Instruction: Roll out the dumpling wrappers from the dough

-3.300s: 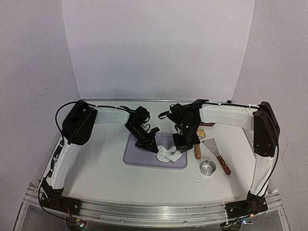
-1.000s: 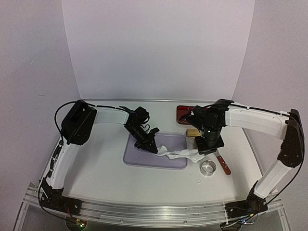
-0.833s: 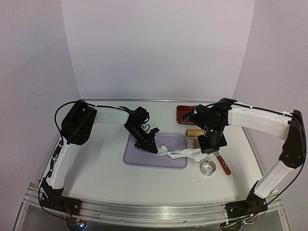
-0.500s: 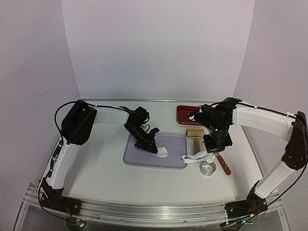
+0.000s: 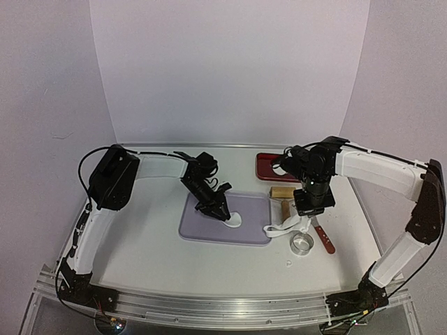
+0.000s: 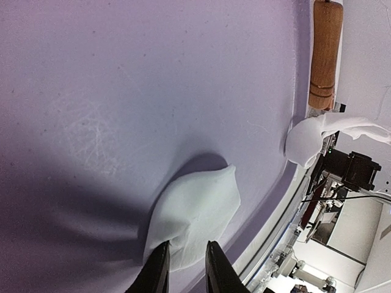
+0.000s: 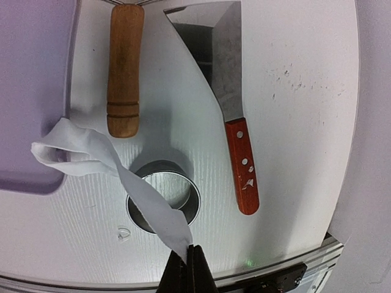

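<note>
Dough bits counted: three. One dough strip (image 7: 98, 155) is pinched at its end by the tightly closed right gripper (image 7: 189, 261) and is run across the single ring cutter (image 7: 193, 204) to the purple mat's (image 5: 199, 227) right edge. One dough piece (image 6: 195, 210) is laid on the mat, right of centre. Its edge is caught between the barely parted left gripper (image 6: 187, 256); whether it's actually gripped can't be told. One wooden roller (image 7: 125, 67) and one scraper (image 7: 226, 91) are parked just right of the mat.

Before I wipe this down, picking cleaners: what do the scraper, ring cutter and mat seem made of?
Scraper: mirror-bright blade, likely steel; reddish handle with pale rivets, probably varnished wood. Ring cutter: shiny reflective band, metal. Mat: matte lilac sheet with faint scuffs, plastic or silicone; cannot tell which.
</note>
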Motion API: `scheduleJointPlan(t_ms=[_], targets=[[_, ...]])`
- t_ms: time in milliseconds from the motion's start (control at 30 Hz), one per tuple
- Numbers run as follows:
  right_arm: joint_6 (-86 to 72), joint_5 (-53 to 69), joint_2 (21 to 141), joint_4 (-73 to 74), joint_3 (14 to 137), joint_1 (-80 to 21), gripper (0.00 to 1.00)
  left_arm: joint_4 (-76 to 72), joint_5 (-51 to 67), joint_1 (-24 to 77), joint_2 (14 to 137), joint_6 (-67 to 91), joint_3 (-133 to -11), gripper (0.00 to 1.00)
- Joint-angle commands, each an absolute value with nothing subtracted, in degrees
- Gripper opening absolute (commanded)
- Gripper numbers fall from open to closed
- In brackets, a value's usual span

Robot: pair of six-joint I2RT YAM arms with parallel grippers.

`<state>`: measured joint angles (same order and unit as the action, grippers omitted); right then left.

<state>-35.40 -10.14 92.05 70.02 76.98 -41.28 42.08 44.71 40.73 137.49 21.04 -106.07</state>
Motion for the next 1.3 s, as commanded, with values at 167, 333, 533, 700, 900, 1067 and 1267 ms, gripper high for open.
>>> scheduleJointPlan(t_ms=[167,333,533,700,900,1067,1267], targets=[[-35.3,-9.6,94.8,69.7,81.9,-41.1,0.0,43.7,44.4,40.4,133.3,20.7,-110.0,0.23],[-35.0,-7.9,94.8,68.0,84.2,-41.1,0.0,41.5,48.9,40.4,132.1,20.9,-110.2,0.25],[-34.5,-6.8,94.7,66.5,87.3,-41.1,0.0,41.0,52.2,40.3,132.2,20.6,-110.4,0.27],[-37.0,-15.9,90.0,67.0,88.8,-41.0,0.0,40.4,52.2,40.0,131.7,20.8,-109.7,0.27],[-43.9,-26.4,85.2,71.7,89.0,-37.7,0.0,40.8,51.8,40.0,132.3,20.7,-109.9,0.27],[-46.6,-30.5,86.3,76.1,90.1,-35.3,0.01,41.1,51.3,39.9,132.5,20.7,-110.2,0.27],[-46.0,-24.2,91.1,78.4,92.1,-30.0,0.89,41.1,50.6,39.9,132.2,21.0,-109.6,0.27]])
